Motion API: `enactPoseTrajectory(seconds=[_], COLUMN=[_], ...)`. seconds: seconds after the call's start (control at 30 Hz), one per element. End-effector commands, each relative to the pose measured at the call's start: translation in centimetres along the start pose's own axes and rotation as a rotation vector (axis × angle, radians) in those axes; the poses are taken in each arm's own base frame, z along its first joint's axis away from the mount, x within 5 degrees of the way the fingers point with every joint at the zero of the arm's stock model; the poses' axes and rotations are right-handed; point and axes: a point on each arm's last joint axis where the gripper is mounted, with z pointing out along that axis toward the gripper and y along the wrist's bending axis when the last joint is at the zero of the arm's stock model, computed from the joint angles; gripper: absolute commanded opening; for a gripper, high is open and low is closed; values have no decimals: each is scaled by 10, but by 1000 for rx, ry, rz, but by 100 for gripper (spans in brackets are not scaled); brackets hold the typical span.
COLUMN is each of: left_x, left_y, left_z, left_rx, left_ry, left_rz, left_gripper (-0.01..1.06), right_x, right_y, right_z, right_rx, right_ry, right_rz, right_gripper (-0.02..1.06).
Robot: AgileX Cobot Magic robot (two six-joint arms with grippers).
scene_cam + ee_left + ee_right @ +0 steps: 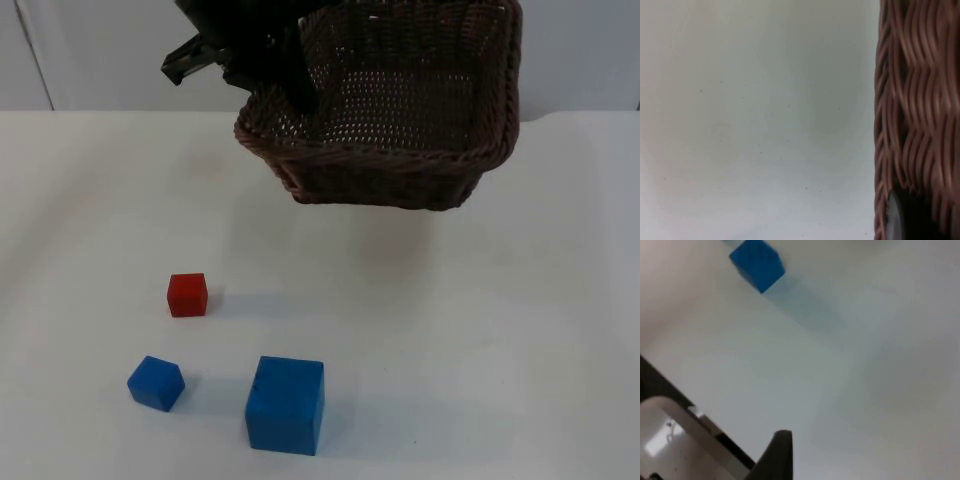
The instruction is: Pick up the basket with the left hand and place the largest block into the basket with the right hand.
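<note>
Top view: the left gripper [262,82] is clamped on the near-left rim of the basket [400,120] and holds it lifted above the table [480,330], tilted so the open mouth faces forward and its shadow falls on the white surface below. In the left wrist view the wicker wall [920,100] runs right alongside the black fingertip [910,220], so the grip sits on the wall itself, with bare table beside it.

The right gripper [777,455] hangs above the table; one dark fingertip stands in its wrist view, and I cannot tell how far its fingers are parted. A blue block [757,264] lies well ahead of it in that view, most likely the big one, though I cannot be sure.

On the table the big blue block [286,404] sits at the near edge, with the small blue block [156,382] just to its left and the red block [187,294] further back. All three are well apart from the basket.

The lifting looks done; the step in hand is the right arm's reach for the big block. To do it well:
- Keep the basket steady and, ideally, levelled, so the block will not slide out.
- Come down on the big block from above, fingers opened wider than it and squared to two flat faces.
- Approach from the right side, away from the small blue block, so it is not knocked.
- Lift high enough to clear the rim before crossing over.
</note>
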Motion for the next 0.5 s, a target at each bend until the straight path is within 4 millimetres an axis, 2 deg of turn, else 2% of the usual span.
enactPoseTrajectory(seconds=[0.0,0.17,0.23,0.3,0.33,0.47], left_x=[-1,-1,-1,-1,-1,-1], left_y=[-7,-7,-7,-7,-7,-7], left_z=[-6,-6,-6,-6,-6,-6], left_rx=[23,24,24,24,24,23], left_ry=[-23,-24,-24,-24,-24,-24], left_rz=[0,-1,-1,-1,-1,-2], left_gripper=[0,0,0,0,0,0], right_x=[0,-4,-11,-22,-22,-39], right_y=[4,13,18,30,30,57], right_z=[0,13,25,44,44,88], right_rx=[-4,-25,-29,-62,-62,-107], right_ry=[15,95,119,119,119,126], right_rz=[-42,-117,-159,-227,-227,-341], right_gripper=[94,94,94,94,94,94])
